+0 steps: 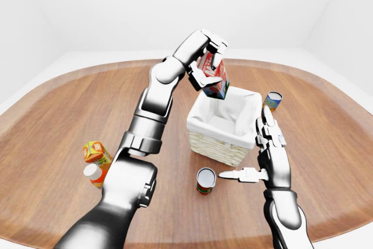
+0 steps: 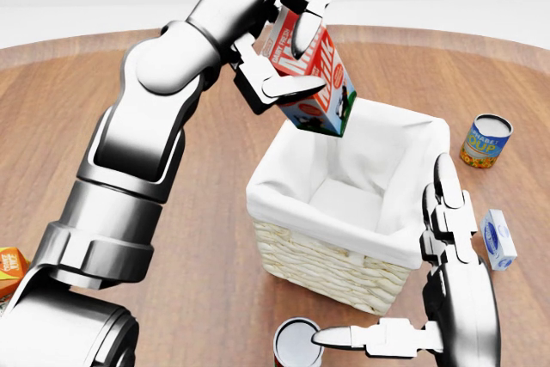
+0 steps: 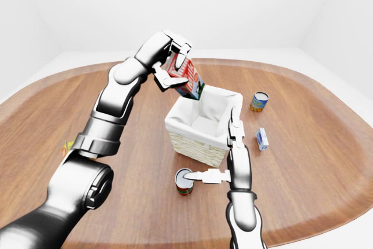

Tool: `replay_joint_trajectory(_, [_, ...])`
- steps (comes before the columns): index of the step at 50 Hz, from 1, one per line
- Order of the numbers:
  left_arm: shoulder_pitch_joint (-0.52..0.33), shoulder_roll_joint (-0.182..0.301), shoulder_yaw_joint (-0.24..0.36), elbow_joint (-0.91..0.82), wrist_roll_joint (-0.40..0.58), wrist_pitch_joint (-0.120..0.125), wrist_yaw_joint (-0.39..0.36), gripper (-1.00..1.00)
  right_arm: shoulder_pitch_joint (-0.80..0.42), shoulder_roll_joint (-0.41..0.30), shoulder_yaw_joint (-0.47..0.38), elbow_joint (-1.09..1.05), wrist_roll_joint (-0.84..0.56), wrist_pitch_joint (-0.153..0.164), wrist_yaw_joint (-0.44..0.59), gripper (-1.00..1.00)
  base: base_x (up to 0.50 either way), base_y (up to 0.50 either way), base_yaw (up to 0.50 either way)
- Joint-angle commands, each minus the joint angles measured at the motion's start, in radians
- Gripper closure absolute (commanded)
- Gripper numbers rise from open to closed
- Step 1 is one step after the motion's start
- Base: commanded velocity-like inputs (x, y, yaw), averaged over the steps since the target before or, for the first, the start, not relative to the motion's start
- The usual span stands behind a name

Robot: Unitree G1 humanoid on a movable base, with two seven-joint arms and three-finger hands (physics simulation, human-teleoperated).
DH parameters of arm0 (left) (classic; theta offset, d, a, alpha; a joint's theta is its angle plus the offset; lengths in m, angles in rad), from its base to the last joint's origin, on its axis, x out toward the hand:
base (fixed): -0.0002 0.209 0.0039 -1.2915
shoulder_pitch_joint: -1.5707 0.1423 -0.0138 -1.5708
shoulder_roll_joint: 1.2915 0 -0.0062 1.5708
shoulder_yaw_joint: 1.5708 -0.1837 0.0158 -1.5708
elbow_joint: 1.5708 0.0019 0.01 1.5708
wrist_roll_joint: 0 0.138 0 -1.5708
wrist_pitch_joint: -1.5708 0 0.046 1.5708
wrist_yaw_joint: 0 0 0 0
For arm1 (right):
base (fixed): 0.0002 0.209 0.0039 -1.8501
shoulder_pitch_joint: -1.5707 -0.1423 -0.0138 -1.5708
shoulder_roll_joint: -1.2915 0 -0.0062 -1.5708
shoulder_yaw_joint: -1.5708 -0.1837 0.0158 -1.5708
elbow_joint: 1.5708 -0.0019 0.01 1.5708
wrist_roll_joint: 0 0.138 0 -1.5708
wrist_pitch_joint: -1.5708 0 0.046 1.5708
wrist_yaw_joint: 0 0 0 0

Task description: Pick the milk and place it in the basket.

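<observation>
The milk carton (image 2: pixel 316 83), red and white with a blue base, hangs tilted in the air over the top-left corner of the basket. My left hand (image 2: pixel 301 62) is shut on it, fingers over its upper face and thumb beneath. The wicker basket (image 2: pixel 322 266) with a white cloth liner (image 2: pixel 292 199) stands mid-table, and its inside looks empty. At the bottom right of the head view my right hand (image 2: pixel 391 272) is open, fingers pointing up beside the basket's right corner, thumb stretched left.
A red can (image 2: pixel 295 345) stands just below the basket, by my right thumb. A soup can (image 2: pixel 486 140) and a small blue-white box (image 2: pixel 498 239) sit to the right. An orange juice carton (image 1: pixel 95 152) and a white bottle (image 1: pixel 92 172) stand at the left.
</observation>
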Motion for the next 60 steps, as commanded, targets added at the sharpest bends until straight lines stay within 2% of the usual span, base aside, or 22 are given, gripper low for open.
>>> replay_joint_trajectory(1, [-0.051, -0.023, 0.000, 0.181, -0.059, 0.000, 0.029, 1.00, -0.002, 0.000, -0.004, -0.004, 0.003, 0.004, 0.003, -1.00, 0.00, 0.00, 0.00])
replay_joint_trajectory(12, [-0.052, -0.086, -0.012, 0.250, -0.048, 0.000, 0.023, 1.00, -0.003, 0.002, -0.008, 0.004, 0.004, 0.000, 0.007, -1.00, 0.00, 0.00, 0.00])
replay_joint_trajectory(19, [-0.045, -0.103, -0.019, 0.256, -0.048, 0.000, 0.023, 1.00, -0.006, 0.002, -0.012, 0.014, 0.006, -0.007, 0.007, -1.00, 0.00, 0.00, 0.00])
replay_joint_trajectory(24, [-0.071, -0.108, -0.012, 0.354, -0.049, 0.000, 0.038, 1.00, 0.000, 0.002, -0.010, 0.015, 0.004, -0.014, 0.007, -1.00, 0.00, 0.00, 0.00])
replay_joint_trajectory(32, [-0.114, -0.124, -0.014, 0.489, -0.024, 0.000, 0.071, 1.00, 0.001, 0.002, -0.008, 0.011, 0.004, -0.011, 0.007, -1.00, 0.00, 0.00, 0.00])
replay_joint_trajectory(46, [-0.133, -0.156, -0.010, 0.549, -0.002, -0.001, 0.103, 1.00, 0.003, 0.001, -0.008, 0.000, 0.007, -0.004, 0.011, -1.00, 0.00, 0.00, 0.00])
replay_joint_trajectory(49, [-0.143, -0.155, -0.002, 0.579, -0.005, -0.018, 0.108, 1.00, 0.006, 0.001, -0.008, -0.003, 0.007, -0.003, 0.012, -1.00, 0.00, 0.00, 0.00])
replay_joint_trajectory(50, [-0.149, -0.154, 0.003, 0.598, -0.007, -0.033, 0.114, 1.00, 0.004, 0.001, -0.007, 0.001, 0.007, -0.004, 0.012, -1.00, 0.00, 0.00, 0.00])
replay_joint_trajectory(52, [-0.155, -0.154, 0.006, 0.610, -0.008, -0.036, 0.117, 1.00, 0.004, 0.001, -0.006, 0.002, 0.006, -0.005, 0.012, -1.00, 0.00, 0.00, 0.00])
replay_joint_trajectory(54, [-0.164, -0.156, 0.012, 0.630, -0.012, -0.053, 0.123, 1.00, 0.009, 0.001, -0.002, -0.003, 0.003, -0.006, 0.011, -1.00, 0.00, 0.00, 0.00])
replay_joint_trajectory(60, [-0.166, -0.164, 0.015, 0.659, -0.008, -0.080, 0.141, 1.00, 0.008, 0.000, -0.004, 0.001, 0.006, -0.008, 0.012, -1.00, 0.00, 0.00, 0.00])
